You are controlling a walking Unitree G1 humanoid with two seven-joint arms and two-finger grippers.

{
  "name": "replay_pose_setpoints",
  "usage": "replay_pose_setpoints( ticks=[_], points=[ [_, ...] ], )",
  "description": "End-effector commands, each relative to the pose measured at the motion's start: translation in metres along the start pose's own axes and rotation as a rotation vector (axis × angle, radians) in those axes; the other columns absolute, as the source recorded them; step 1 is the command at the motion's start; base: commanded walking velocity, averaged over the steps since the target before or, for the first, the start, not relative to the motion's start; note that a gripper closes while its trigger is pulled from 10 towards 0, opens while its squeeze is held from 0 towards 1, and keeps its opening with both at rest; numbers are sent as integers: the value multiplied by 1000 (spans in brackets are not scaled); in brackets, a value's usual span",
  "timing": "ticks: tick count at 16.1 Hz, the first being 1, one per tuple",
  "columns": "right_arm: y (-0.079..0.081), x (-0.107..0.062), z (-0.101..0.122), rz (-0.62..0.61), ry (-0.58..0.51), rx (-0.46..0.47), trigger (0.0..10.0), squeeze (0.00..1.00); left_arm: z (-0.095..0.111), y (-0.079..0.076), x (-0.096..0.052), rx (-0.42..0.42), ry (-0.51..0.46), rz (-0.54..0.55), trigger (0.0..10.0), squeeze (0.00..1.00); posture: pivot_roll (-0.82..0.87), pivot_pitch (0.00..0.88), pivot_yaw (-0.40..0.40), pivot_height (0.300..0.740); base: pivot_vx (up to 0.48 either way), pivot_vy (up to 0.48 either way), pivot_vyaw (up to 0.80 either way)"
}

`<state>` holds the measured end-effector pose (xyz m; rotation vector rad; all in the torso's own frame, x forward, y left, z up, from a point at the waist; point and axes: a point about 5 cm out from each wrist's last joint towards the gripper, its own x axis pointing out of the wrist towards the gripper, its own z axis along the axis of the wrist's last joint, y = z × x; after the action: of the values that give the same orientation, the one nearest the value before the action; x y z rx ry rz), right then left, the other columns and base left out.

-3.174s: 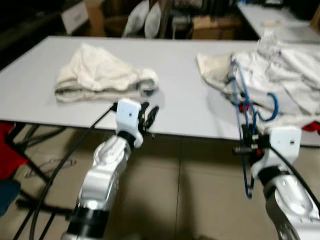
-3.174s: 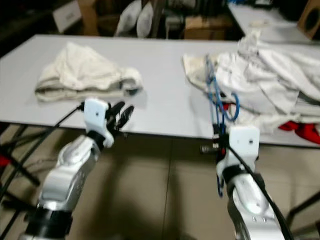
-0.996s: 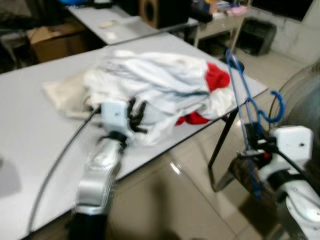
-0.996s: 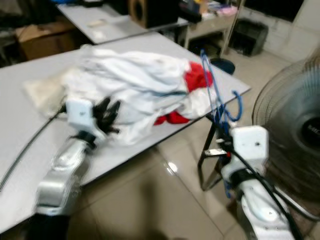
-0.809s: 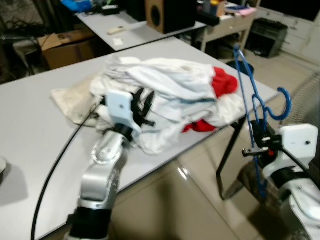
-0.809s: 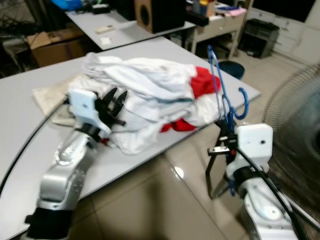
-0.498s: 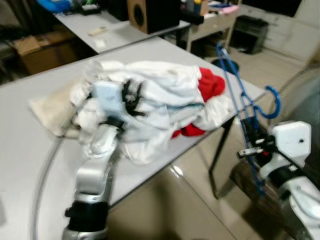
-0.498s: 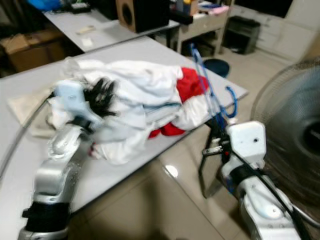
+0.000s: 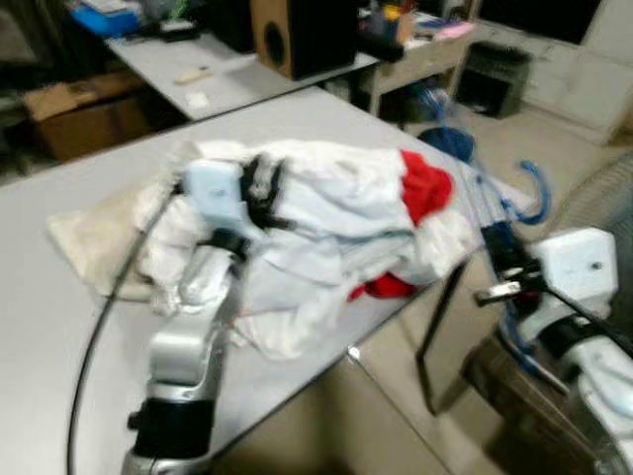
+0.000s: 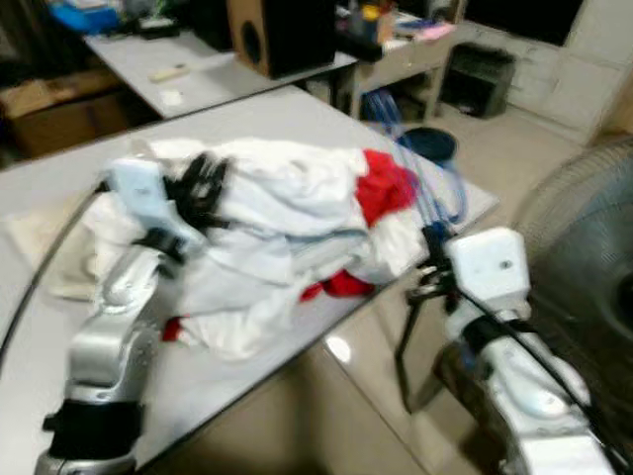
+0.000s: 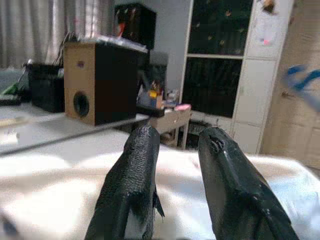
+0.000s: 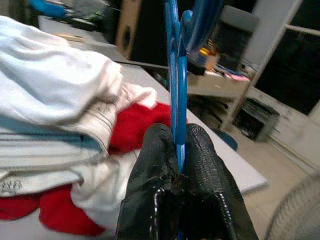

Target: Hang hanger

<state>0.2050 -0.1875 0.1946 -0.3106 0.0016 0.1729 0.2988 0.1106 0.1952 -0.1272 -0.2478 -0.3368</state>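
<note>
A blue hanger (image 12: 175,75) stands upright between the fingers of my right gripper (image 12: 177,145), which is shut on its lower part. In the eye views that gripper (image 9: 499,252) is off the table's right corner, and the hanger (image 9: 483,203) above it is blurred, with its hook (image 9: 535,194) pointing right. My left gripper (image 9: 262,190) hovers over a pile of white and red clothes (image 9: 336,213). Its fingers (image 11: 135,165) are spread and nothing is between them.
The clothes lie on a grey table (image 9: 59,327) whose right corner is near my right arm. A large round fan (image 10: 584,247) stands at the right. Behind are another table (image 9: 198,59) with a speaker (image 9: 297,35), a desk and cabinets.
The camera has shifted a lot, so the whole scene moved. My right gripper with the hanger has swung far and now looks blurred. The left gripper has moved from the table's front edge to over the clothes pile.
</note>
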Motion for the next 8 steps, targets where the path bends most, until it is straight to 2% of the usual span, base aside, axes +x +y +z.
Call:
replay_pose_setpoints(
  ticks=[1,2,3,4,5,7,8],
  points=[
    [1,1,6,59,-32,-10,10000,0,1,16,2,27,11,16,10000,0,-174,0,20,740,0,0,0],
    [-2,1,7,70,-36,-17,10000,0,4,21,6,12,-7,18,10000,204,-174,0,26,740,0,0,0],
    [-4,1,8,82,-37,-33,10000,0,10,27,10,6,-34,37,10000,1000,-174,0,29,740,0,0,0],
    [-5,0,8,94,-37,-44,10000,0,13,31,13,12,-39,25,10000,1000,-174,0,33,740,0,0,0],
    [-7,0,9,120,-36,-69,10000,0,14,43,22,90,-1,46,10000,1000,-169,0,46,740,0,0,0],
    [-9,1,10,138,-36,-74,10000,0,12,63,34,198,78,136,10000,1000,-160,0,48,740,0,0,0],
    [-9,1,10,141,-37,-75,10000,0,11,67,39,219,99,156,10000,541,-160,0,49,740,0,0,0]
  ],
)
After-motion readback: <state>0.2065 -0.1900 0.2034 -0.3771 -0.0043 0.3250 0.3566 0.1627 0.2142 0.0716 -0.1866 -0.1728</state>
